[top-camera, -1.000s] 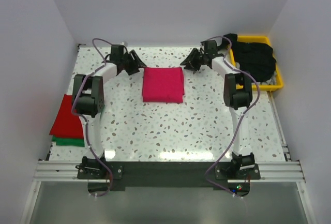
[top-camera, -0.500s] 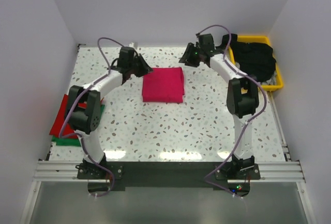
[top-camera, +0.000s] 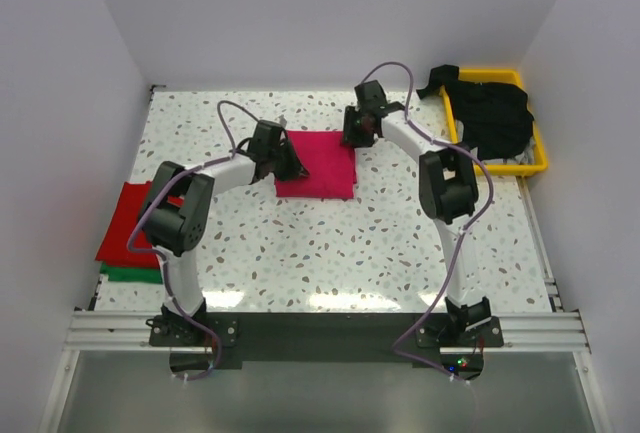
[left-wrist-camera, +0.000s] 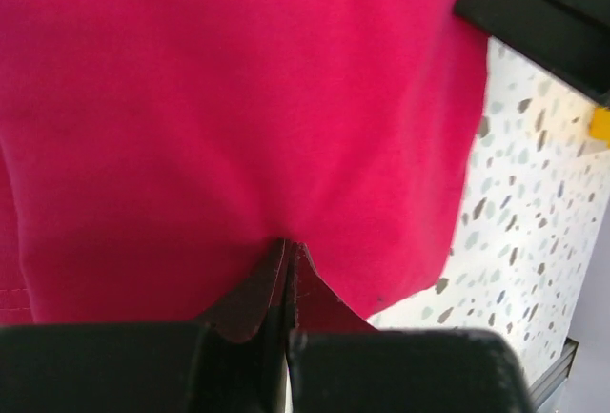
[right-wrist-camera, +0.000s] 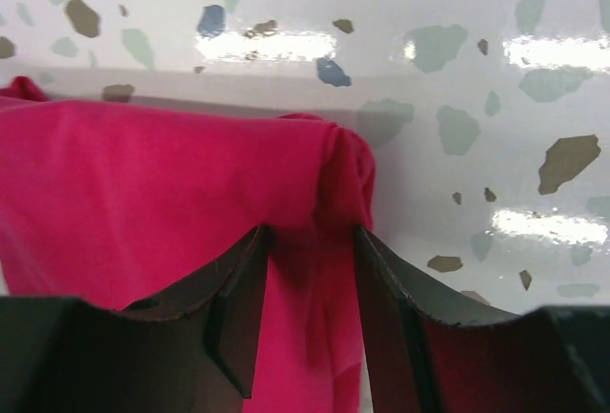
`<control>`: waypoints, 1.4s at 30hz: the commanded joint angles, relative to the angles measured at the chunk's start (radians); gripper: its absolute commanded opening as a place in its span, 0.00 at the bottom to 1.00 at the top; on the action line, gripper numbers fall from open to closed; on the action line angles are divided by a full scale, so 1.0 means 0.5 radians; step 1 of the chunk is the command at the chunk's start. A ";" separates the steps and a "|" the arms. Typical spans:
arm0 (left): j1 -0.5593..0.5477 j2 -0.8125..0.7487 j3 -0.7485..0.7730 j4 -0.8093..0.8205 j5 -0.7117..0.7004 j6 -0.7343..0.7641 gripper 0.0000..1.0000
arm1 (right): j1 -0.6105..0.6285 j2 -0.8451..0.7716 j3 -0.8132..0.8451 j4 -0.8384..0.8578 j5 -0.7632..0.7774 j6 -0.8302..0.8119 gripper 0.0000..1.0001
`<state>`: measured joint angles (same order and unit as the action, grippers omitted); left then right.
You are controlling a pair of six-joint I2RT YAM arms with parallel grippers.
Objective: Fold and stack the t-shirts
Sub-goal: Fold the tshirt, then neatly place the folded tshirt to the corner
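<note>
A magenta-pink t-shirt (top-camera: 318, 165), folded into a square, lies at the middle of the table. My left gripper (top-camera: 291, 165) has come in low over its left edge. In the left wrist view that gripper (left-wrist-camera: 288, 245) is shut, and the magenta-pink cloth (left-wrist-camera: 248, 98) puckers at its tips. My right gripper (top-camera: 352, 137) is at the shirt's far right corner. It stands open (right-wrist-camera: 311, 234), one finger on each side of the bunched fold (right-wrist-camera: 338, 170). A red t-shirt (top-camera: 130, 221) lies folded on a green one (top-camera: 130, 274) at the left edge. Black t-shirts (top-camera: 492, 113) are heaped at the back right.
A yellow plastic tray (top-camera: 541, 161) at the back right holds the black heap. White walls enclose the speckled table (top-camera: 350, 243) on three sides. The right gripper's black body (left-wrist-camera: 548, 12) shows at the top right of the left wrist view.
Both arms have moved a short way in onto the magenta-pink shirt. The left gripper went from open to shut at its left edge. The right one opened slightly.
</note>
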<state>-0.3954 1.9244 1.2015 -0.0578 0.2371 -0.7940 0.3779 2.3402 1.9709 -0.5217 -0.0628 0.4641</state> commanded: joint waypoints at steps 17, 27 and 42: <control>-0.031 -0.124 -0.062 0.046 -0.060 0.014 0.03 | -0.019 -0.029 0.160 -0.144 0.101 -0.136 0.39; 0.284 -0.164 0.064 -0.010 0.032 0.085 0.34 | -0.007 -0.458 -0.192 -0.126 0.162 -0.109 0.38; 0.429 0.265 0.493 -0.277 0.195 0.496 0.68 | 0.103 -0.333 -0.380 -0.006 0.015 -0.090 0.29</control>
<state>-0.1806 2.0373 1.4200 -0.1532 0.3088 -0.6121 0.4355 2.1258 1.7641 -0.5373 -0.0353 0.4187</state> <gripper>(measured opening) 0.678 0.298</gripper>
